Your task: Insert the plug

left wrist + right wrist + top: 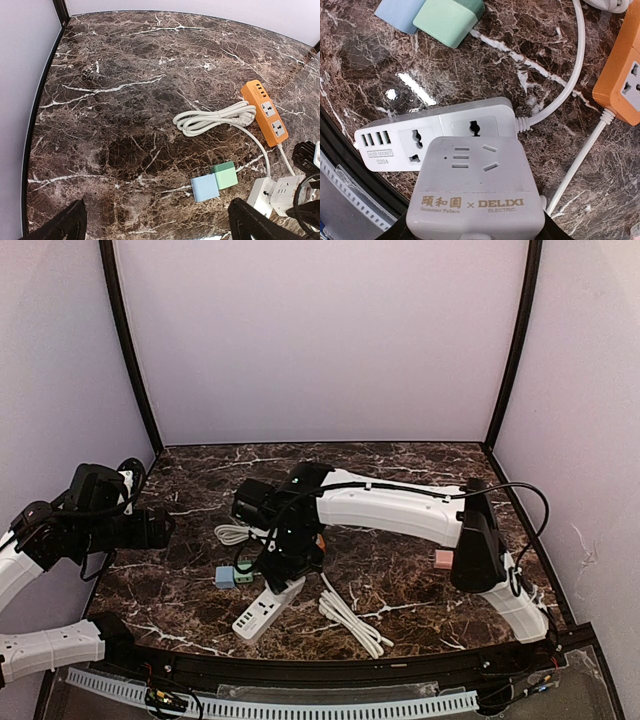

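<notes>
My right gripper [285, 558] is shut on a white cube-shaped plug adapter [475, 185] marked DELIXI. It holds the adapter just above the white power strip [435, 132], over the socket nearest the strip's cable end. That socket is partly covered by the adapter. The strip lies near the front of the table [268, 610] and also shows in the left wrist view [275, 192]. My left gripper [157, 225] is open and empty, hovering over the left part of the table [160, 527], apart from the strip.
A blue cube [205, 187] and a green cube [225, 175] touch each other left of the white strip. An orange power strip [265, 112] lies behind, with a coiled white cable [215, 120]. Another coiled cable [350, 618] and a pink cube [443, 559] lie to the right.
</notes>
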### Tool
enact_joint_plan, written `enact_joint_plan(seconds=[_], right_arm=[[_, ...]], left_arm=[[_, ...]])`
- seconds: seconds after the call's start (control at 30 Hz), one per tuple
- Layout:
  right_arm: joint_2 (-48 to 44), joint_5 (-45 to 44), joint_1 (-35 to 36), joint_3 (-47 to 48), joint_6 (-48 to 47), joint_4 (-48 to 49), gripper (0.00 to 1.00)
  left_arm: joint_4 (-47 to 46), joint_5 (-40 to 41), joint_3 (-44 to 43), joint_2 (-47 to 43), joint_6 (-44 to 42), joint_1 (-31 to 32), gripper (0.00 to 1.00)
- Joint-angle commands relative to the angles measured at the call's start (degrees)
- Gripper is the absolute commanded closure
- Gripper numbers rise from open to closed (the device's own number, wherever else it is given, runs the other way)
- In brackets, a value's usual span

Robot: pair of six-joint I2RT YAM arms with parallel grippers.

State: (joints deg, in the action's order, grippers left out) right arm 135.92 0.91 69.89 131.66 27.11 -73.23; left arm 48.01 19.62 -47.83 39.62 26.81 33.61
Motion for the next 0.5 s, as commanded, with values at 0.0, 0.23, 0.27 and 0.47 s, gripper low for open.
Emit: enact_joint_plan(seconds=[0.0,0.23,0.27,0.47], right_arm=[[2.79,-2.12,0.40,1.77,-0.33,-2.09,1.00],[4.75,-1.59,0.51,3.44,-4.24,-2.87,1.00],[5.04,-1.61,0.48,3.87,-4.46,-3.17,1.00],[6.25,-1.17,0.51,4.59,-6.06,-2.90,1.00]], left_arm=[[0.34,0.69,0.99,-0.29,0.35,0.05,0.01],[0.33,0.38,1.08,-0.15,0.26,0.00,0.01],[0.28,0.36,1.08,-0.15,0.26,0.03,0.01],[0.26,0.34,1.11,-0.07,0.26,0.06,0.01]])
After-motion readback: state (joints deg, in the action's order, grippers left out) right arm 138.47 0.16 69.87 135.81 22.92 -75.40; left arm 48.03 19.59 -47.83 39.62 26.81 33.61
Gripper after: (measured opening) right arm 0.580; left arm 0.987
